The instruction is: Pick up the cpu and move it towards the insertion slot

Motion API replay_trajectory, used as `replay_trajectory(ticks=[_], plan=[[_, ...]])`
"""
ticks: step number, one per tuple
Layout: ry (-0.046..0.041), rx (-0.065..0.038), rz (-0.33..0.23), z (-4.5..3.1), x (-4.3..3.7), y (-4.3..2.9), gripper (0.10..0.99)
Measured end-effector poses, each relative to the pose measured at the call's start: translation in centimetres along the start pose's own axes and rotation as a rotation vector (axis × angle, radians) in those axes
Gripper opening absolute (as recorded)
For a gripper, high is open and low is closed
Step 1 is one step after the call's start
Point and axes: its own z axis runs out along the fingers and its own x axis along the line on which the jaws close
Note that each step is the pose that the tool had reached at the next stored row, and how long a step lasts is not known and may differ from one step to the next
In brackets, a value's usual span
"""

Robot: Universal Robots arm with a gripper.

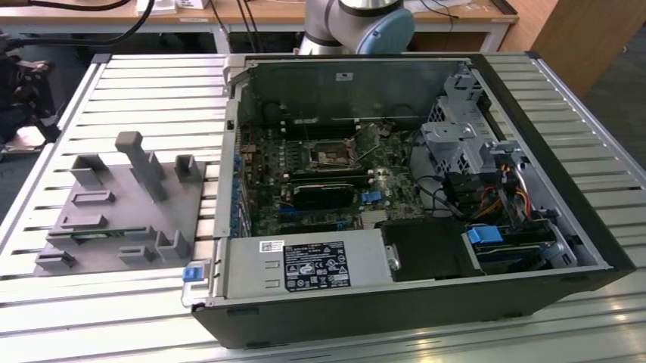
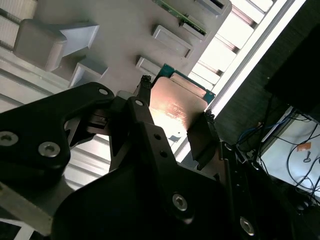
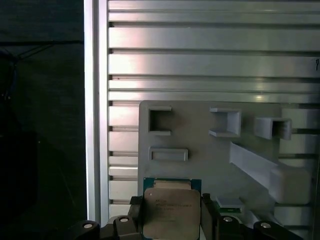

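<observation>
The cpu (image 3: 171, 210) (image 2: 177, 107), a flat square chip with a shiny metal top and a thin green rim, sits between my gripper's (image 3: 171, 219) (image 2: 175, 114) two black fingers (image 3: 207, 216) (image 2: 202, 137). The fingers press its opposite edges, so the gripper is shut on it. Both wrist views show the chip held well above the near edge of the grey fixture plate (image 3: 200, 135) (image 2: 120, 35). In the exterior view the insertion slot (image 1: 330, 156), a dark square socket in a silvery frame, lies on the green board inside the open computer case (image 1: 565, 227).
The grey fixture plate (image 1: 111, 219), with several raised blocks and pockets, lies on the slatted aluminium table (image 1: 151, 83) at the exterior view's left, beside the case. Inside the case are a silver-grey power supply (image 1: 313, 268), cables and drive cages (image 1: 454, 144). The arm's base (image 1: 358, 26) stands behind the case.
</observation>
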Motion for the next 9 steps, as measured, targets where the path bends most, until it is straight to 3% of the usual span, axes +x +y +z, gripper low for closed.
replay_trajectory(ticks=[3, 9], plan=[[0.0002, -0.019, 0.000, -0.15, 0.00, -0.01, 0.541], [0.0003, -0.047, 0.000, -0.50, 0.00, 0.02, 0.541]])
